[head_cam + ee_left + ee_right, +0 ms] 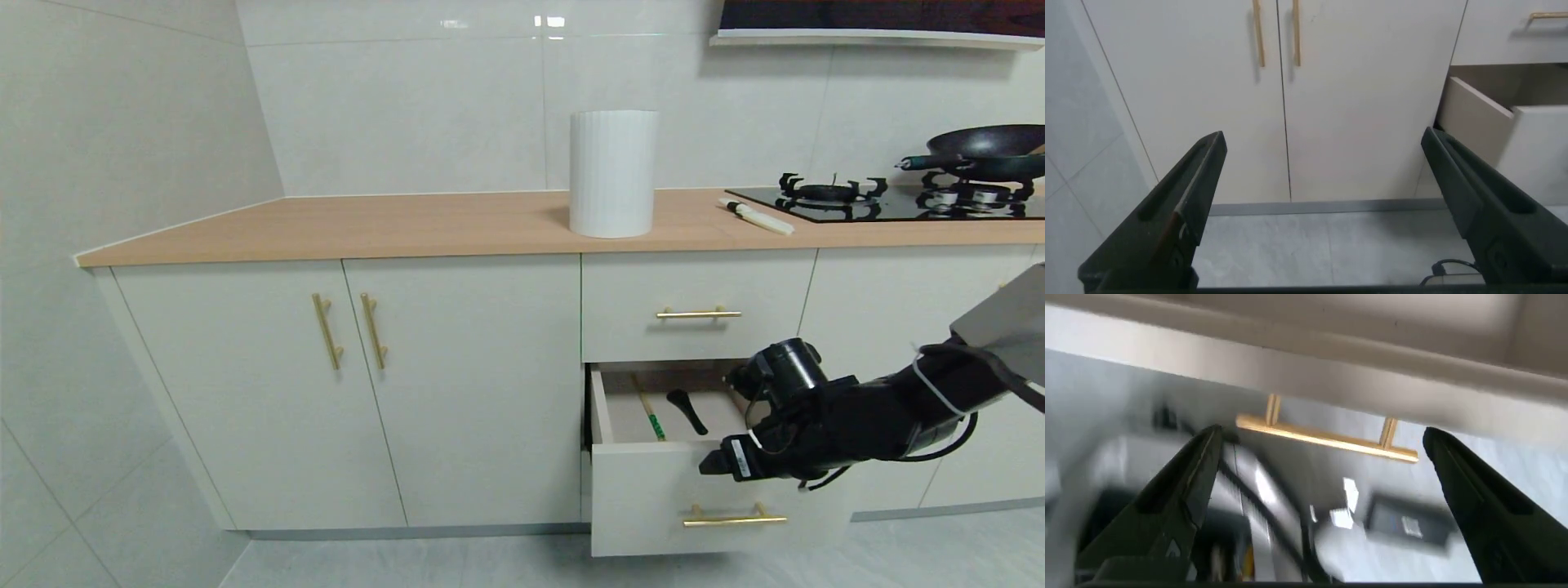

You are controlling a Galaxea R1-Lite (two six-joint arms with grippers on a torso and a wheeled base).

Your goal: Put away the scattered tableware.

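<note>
Right gripper [712, 465], jaws wide, hangs at the front of the open drawer [637, 498] just above its handle [735, 518], probably to work it, with chopsticks [651, 411] and black spoon [686, 408] stowed inside; left gripper [1323, 147] gapes too, facing the cabinet doors [1355, 98].

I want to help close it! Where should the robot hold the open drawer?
By the gold handle on the drawer front. It is a level bar standing off the panel on two posts, so coming straight from the front, one finger above and one below, should fit. The right hand is open near it.
</note>
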